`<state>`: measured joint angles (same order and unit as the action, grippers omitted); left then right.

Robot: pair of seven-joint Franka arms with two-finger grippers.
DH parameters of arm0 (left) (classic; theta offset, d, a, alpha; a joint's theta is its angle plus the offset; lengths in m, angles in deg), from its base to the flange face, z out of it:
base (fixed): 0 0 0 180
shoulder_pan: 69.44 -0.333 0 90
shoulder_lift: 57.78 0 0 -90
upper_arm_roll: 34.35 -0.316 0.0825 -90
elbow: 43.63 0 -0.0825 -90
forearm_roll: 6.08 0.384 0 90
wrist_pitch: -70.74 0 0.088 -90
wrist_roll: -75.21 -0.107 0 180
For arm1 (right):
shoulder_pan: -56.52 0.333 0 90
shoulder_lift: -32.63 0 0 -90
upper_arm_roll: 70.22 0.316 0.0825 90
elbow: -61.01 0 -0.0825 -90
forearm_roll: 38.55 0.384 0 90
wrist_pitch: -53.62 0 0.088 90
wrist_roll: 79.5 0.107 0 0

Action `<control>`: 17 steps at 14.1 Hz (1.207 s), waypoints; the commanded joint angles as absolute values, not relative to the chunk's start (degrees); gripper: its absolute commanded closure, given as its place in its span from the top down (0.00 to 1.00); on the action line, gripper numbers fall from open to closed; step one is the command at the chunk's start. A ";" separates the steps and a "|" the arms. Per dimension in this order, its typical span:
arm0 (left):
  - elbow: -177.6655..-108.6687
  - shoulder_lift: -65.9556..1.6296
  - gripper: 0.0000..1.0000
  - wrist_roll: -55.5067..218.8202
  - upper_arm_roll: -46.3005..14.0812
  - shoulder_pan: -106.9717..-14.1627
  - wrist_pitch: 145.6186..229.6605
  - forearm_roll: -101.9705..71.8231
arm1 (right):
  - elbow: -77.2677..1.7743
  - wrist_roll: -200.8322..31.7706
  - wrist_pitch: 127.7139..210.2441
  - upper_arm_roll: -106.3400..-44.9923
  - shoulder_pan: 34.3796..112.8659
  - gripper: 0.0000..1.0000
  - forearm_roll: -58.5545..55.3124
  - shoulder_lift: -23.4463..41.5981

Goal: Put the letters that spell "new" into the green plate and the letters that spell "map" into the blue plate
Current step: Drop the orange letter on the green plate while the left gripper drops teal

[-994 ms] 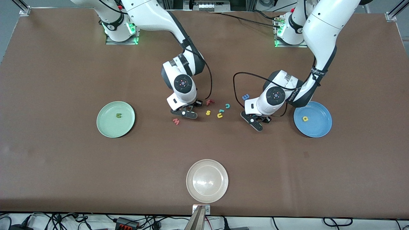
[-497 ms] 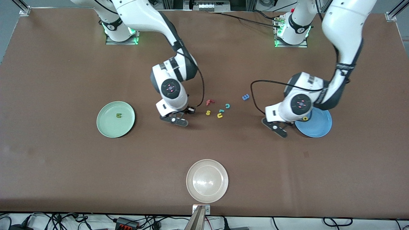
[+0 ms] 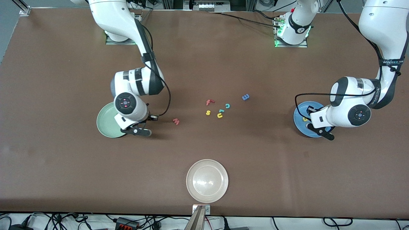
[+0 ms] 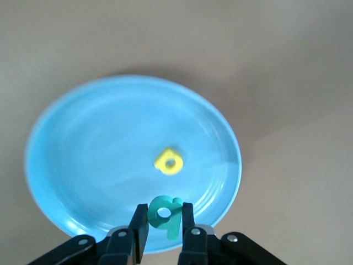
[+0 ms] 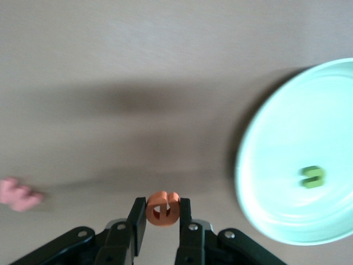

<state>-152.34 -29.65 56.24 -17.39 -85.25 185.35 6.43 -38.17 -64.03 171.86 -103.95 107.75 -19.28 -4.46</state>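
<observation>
My right gripper [image 5: 162, 212] is shut on the orange e [image 5: 162, 208] and hangs over the table just beside the green plate [image 5: 276, 165], which holds the dark green n [image 5: 313, 176]. The salmon w [image 3: 176, 121] lies on the table toward the middle. Over the rim of the blue plate [image 4: 83, 149], my left gripper [image 4: 165, 216] is shut on the teal a [image 4: 164, 211]. The yellow p [image 4: 169, 162] lies in that plate. The blue m [image 3: 245, 97] lies on the table mid-way. In the front view the right gripper [image 3: 137, 130] hides the n.
A red f [image 3: 209, 102], yellow s [image 3: 208, 112], teal c [image 3: 227, 105] and yellow u [image 3: 219, 115] lie clustered at the table's middle. A whitish plate [image 3: 207, 180] sits nearest the front camera.
The right arm has swung from the letter cluster to beside the green plate, carrying the e. The left arm has swung to over the blue plate, carrying the a.
</observation>
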 commanded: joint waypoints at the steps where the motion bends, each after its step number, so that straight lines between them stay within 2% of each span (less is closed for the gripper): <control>1: -156.90 -30.10 0.25 61.57 -16.59 -85.96 186.57 7.63 | -44.71 -71.04 171.84 -106.33 108.38 0.13 -19.04 0.10; 2: -157.70 -30.10 0.47 62.45 -16.68 -86.05 186.67 7.63 | -46.72 -72.80 171.92 -106.86 108.29 0.13 -18.96 1.50; 3: -157.80 -30.10 0.85 62.64 -16.59 -86.31 186.75 7.63 | -48.31 -73.52 171.92 -107.39 108.29 0.13 -19.04 2.82; 4: -157.80 -30.19 1.00 62.72 -16.42 -86.93 186.67 7.63 | -49.72 -73.61 171.92 -107.57 108.38 0.13 -19.04 3.88; 7: -157.54 -31.59 1.00 63.34 -14.06 -86.84 184.48 7.45 | -50.96 -73.79 172.54 -107.57 108.12 0.14 -19.04 3.72; 11: -157.45 -33.00 1.00 81.85 -2.47 -87.11 180.00 7.37 | -50.70 -79.30 174.29 -107.57 104.88 0.14 -19.04 2.14; 14: -157.45 -32.21 1.00 94.48 4.92 -86.41 180.69 7.45 | -50.52 -82.66 176.23 -107.39 102.85 0.14 -18.43 0.73; 17: -158.06 -31.95 1.00 89.65 10.29 -85.09 184.55 7.72 | -50.43 -82.49 178.68 -106.96 102.84 0.15 -18.08 -0.41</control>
<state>-157.29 -31.70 92.00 7.41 -85.12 182.83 6.43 -50.26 -81.46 176.77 -107.64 102.63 -19.22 0.20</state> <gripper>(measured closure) 0.000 0.718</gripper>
